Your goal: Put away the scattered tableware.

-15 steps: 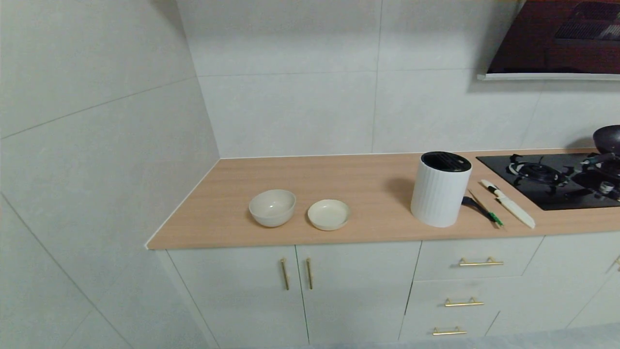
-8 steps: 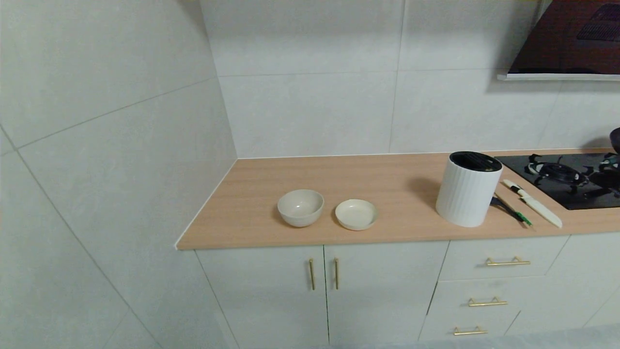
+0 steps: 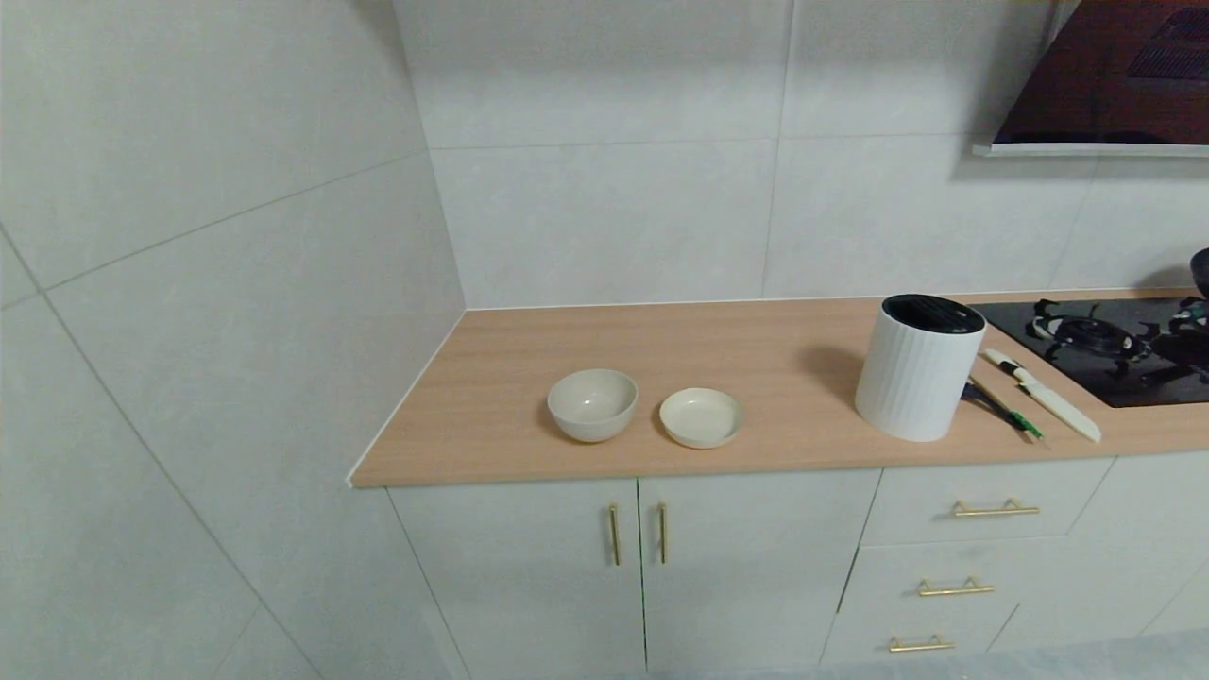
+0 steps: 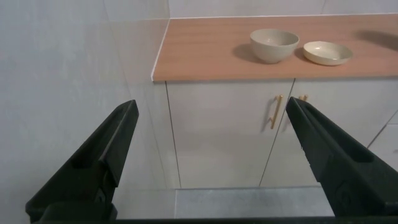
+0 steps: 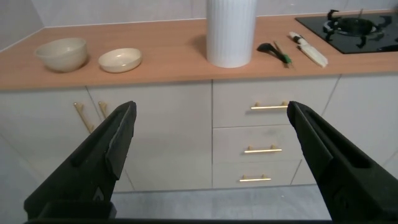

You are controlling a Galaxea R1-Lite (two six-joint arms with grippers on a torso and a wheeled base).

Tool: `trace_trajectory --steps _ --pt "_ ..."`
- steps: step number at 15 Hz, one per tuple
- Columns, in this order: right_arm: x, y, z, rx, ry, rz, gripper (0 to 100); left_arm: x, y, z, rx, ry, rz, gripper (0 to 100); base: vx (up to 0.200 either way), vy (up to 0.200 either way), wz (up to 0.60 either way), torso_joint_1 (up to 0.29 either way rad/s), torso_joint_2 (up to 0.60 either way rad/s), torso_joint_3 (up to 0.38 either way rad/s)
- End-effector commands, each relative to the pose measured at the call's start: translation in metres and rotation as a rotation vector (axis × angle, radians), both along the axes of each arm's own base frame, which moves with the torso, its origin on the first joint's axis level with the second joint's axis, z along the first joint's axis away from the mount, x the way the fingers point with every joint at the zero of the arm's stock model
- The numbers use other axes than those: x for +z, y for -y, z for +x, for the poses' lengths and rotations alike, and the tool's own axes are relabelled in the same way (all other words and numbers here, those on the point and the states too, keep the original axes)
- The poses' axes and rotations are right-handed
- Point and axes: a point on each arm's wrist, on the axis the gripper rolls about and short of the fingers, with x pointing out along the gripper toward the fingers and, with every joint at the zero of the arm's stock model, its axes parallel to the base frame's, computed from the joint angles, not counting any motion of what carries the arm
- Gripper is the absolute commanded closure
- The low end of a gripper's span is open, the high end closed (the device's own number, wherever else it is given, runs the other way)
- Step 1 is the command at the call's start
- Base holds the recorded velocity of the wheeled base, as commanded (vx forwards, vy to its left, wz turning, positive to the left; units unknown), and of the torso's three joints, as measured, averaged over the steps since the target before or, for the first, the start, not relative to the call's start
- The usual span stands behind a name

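"Head view first: where is the tableware?"

"All up on the surface (image 3: 529, 444), well apart from both hands, which hang low in front of the cupboard doors (image 4: 224, 137) and drawers (image 5: 273, 124). A bowl (image 3: 592, 404) and a shallow dish (image 3: 700, 416) sit side by side, apart, beyond the left hand (image 4: 210, 111). A white ribbed holder (image 3: 918, 368) stands beyond the right hand (image 5: 210, 112), with a knife (image 3: 1044, 397) and a dark utensil (image 3: 992, 403) lying flat just past it, toward the stove (image 3: 1096, 345)."

"Are the hands carrying anything?"

"No. Both are spread wide with nothing between the fingers."

"Why is the holder upright?"

"Its dark top faces up, so I judge the long pieces drop in there. They lie loose beside it, hence scattered."

"And the wide-open fingers?"

"Probably readiness: nothing is in reach, so the robot likely has to close in on the surface before any grasp. The knife looks thin and flat, so it may be awkward to lift."
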Motion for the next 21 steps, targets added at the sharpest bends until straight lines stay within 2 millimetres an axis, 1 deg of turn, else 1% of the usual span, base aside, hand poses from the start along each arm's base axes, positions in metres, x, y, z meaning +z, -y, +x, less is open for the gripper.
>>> trace_trajectory --steps 1,5,8,14,21 --pt "0.0000 0.0000 0.0000 0.000 0.000 0.000 0 0.0001 0.0000 0.0000 0.000 0.000 0.000 0 0.000 0.000 0.00 0.000 0.00 0.000" --pt "0.0001 0.0000 0.0001 0.000 -0.001 0.000 0 -0.0004 0.0000 0.0001 0.000 -0.001 0.000 0 0.000 0.000 0.00 -0.009 0.01 0.014" --pt "0.0001 0.0000 0.0001 0.000 -0.001 0.000 0 0.0001 0.0000 0.0000 0.000 0.000 0.000 0 0.000 0.000 0.00 -0.142 0.32 0.167" --pt "0.0000 0.0000 0.0000 0.000 0.000 0.000 0 0.0001 0.0000 0.0000 0.000 0.000 0.000 0 0.000 0.000 0.00 -0.177 0.39 0.212" --pt "0.0000 0.0000 0.0000 0.000 0.000 0.000 0 0.0001 0.0000 0.0000 0.000 0.000 0.000 0 0.000 0.000 0.00 -0.245 0.55 0.304"
